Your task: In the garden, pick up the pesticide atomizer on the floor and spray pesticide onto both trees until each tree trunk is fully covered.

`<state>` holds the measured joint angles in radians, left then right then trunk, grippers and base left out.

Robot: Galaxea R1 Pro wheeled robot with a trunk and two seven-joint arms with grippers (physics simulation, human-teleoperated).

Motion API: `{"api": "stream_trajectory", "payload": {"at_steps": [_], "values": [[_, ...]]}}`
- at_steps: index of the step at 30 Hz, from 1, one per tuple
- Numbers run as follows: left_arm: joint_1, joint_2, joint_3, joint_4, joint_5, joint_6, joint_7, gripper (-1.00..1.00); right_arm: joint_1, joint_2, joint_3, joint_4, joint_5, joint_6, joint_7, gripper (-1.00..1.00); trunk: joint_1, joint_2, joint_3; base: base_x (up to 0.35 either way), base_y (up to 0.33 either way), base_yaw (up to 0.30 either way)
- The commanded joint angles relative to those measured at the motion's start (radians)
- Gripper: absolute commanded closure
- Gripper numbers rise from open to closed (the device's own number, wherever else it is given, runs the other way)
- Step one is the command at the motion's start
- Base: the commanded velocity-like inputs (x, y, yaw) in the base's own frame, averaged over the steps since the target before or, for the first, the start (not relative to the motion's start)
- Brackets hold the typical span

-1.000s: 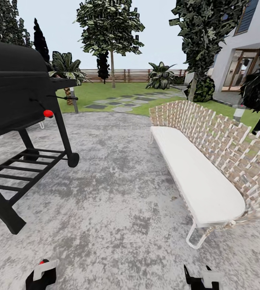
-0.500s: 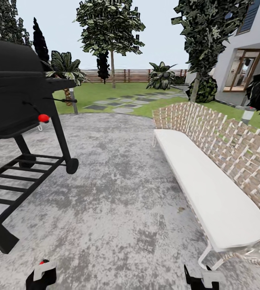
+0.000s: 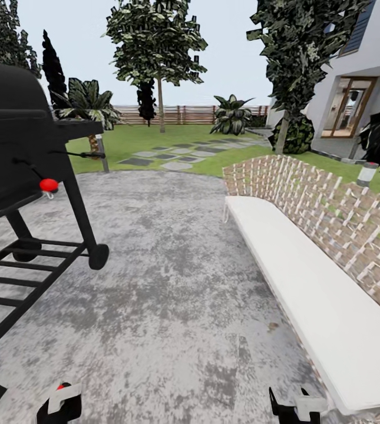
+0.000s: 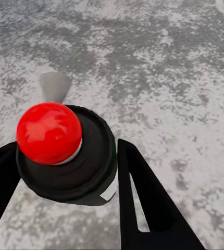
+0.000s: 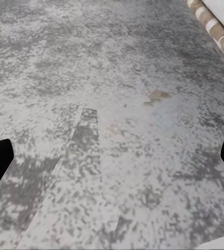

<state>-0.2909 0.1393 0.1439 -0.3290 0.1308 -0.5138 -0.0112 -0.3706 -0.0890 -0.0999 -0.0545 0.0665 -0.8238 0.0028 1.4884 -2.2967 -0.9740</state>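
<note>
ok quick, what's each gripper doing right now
Left gripper: shut on the pesticide atomizer, red cap up.
Right gripper: open, empty, over the floor.

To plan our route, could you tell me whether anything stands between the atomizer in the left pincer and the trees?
From the atomizer, nothing visible blocks the far tree trunk: open floor runs between grill and bench. The bench's far end stands partly before the nearer right tree trunk.
</note>
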Motion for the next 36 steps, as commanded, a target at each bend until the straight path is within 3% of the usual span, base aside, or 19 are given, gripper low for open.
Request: {"api": "stream_trajectory", "payload": {"at_steps": [1,6,16,36], "values": [[-0.001,0.0,-0.003,0.001,0.009,-0.003,-0.001,1.0,-0.001,0.0,-0.007,0.001,0.007,-0.003,0.0,-1.0,0.0,0.0,0.0,0.334,0.076,-0.018],[-0.001,0.0,-0.002,0.001,0.009,-0.002,-0.001,1.0,-0.001,0.001,-0.007,0.001,0.007,-0.003,0.0,-1.0,0.0,0.0,0.0,0.334,0.076,-0.004],[-0.001,0.0,-0.001,0.001,0.01,-0.002,-0.001,1.0,-0.001,0.027,-0.007,0.015,0.007,0.001,0.0,-1.0,0.0,0.0,0.0,0.334,0.076,0.0],[-0.001,0.0,-0.001,0.001,0.01,-0.003,0.0,1.0,0.007,0.028,-0.007,0.028,0.009,0.002,-0.001,-1.0,0.0,0.0,0.0,0.336,0.031,0.0]]}}
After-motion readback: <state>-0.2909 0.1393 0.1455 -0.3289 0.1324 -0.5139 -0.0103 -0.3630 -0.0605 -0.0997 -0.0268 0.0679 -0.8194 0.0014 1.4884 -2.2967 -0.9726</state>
